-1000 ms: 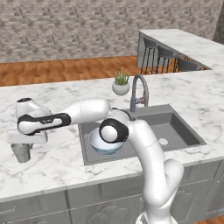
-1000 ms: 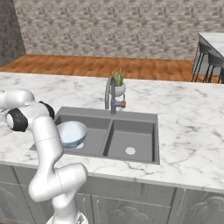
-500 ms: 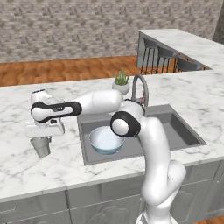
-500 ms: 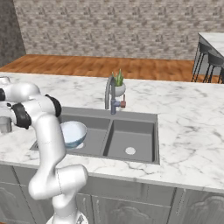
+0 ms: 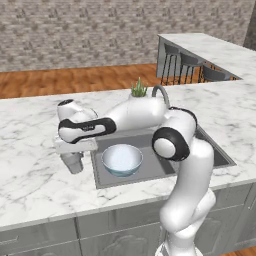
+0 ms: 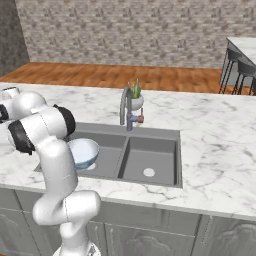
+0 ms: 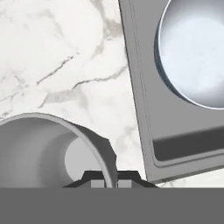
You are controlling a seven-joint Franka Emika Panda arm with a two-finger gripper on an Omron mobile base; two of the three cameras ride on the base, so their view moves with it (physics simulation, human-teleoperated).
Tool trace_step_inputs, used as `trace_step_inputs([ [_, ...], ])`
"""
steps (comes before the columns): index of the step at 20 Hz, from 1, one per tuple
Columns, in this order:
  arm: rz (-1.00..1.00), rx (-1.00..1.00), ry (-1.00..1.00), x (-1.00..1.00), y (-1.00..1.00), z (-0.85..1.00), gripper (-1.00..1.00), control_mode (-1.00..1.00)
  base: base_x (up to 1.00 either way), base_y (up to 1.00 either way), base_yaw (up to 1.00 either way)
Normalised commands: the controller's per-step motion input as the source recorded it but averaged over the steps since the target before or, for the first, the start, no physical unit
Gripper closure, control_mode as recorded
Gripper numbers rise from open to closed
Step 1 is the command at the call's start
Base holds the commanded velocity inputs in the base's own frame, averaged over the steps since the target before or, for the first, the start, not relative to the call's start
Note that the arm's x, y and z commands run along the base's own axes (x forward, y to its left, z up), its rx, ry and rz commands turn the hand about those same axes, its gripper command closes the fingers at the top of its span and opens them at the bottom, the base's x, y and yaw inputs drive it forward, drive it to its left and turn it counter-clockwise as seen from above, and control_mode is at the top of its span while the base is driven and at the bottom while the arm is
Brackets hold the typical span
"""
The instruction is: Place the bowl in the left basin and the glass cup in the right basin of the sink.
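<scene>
Glass cup (image 5: 74,162) hangs from the gripper (image 5: 75,154) over the marble counter (image 5: 30,175), just left of the sink (image 5: 100,182). Claw is pinched tight on the cup's rim wall, one finger inside and one outside. Judged light, rigid, slick and breakable; a thin-wall rim pinch could slip if swung hard. Bowl (image 5: 122,159) already sits in the left basin (image 6: 107,150); right basin (image 6: 150,160) holds nothing. Fingertips are cut off at the hand view's bottom edge; the arm hides the cup in the right base view.
</scene>
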Motion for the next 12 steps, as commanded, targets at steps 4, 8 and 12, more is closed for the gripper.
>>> trace_step_inputs([
  [4,0.0,0.01,-0.22,-0.14,-0.98,0.3,1.0,-1.0,0.0,0.0,0.0],
  [8,-0.03,0.1,-0.06,-0.06,-0.9,0.59,1.0,-1.0,0.0,0.0,0.0],
  [12,-0.02,0.13,0.05,0.0,-0.89,0.49,1.0,-1.0,0.0,0.0,0.0],
])
